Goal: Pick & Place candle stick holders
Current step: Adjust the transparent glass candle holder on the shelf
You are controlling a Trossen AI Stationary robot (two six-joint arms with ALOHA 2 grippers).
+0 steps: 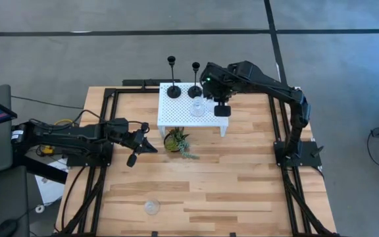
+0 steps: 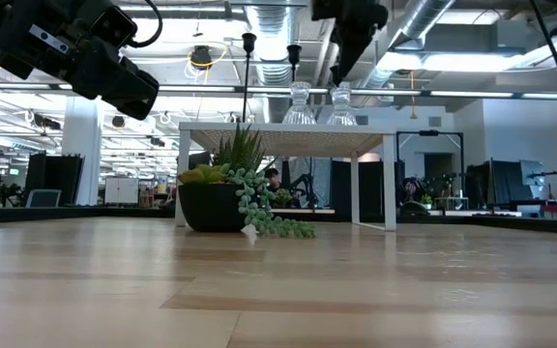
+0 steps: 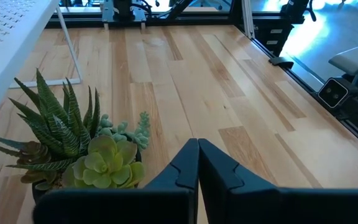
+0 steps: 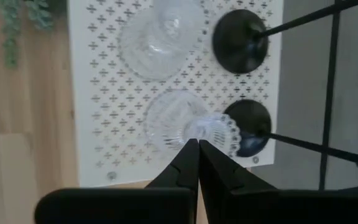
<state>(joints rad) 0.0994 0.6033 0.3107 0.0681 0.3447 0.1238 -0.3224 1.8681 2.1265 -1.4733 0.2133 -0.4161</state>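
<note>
Hovering above the white stand (image 1: 188, 108), the right gripper (image 4: 198, 144) had its fingers pressed together; two black holders (image 1: 174, 90) and two glass holders (image 4: 160, 38) stood there. A third glass holder (image 1: 151, 207) sat near the desk (image 1: 196, 181) edge. The left gripper (image 3: 197, 149), fingers pressed together, waited beside the plant (image 1: 175, 140).

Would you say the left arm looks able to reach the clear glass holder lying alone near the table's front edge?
Probably yes: the glass holder sits on bare wood on the left gripper's side, nothing standing between them; its fingers are shut.
</note>
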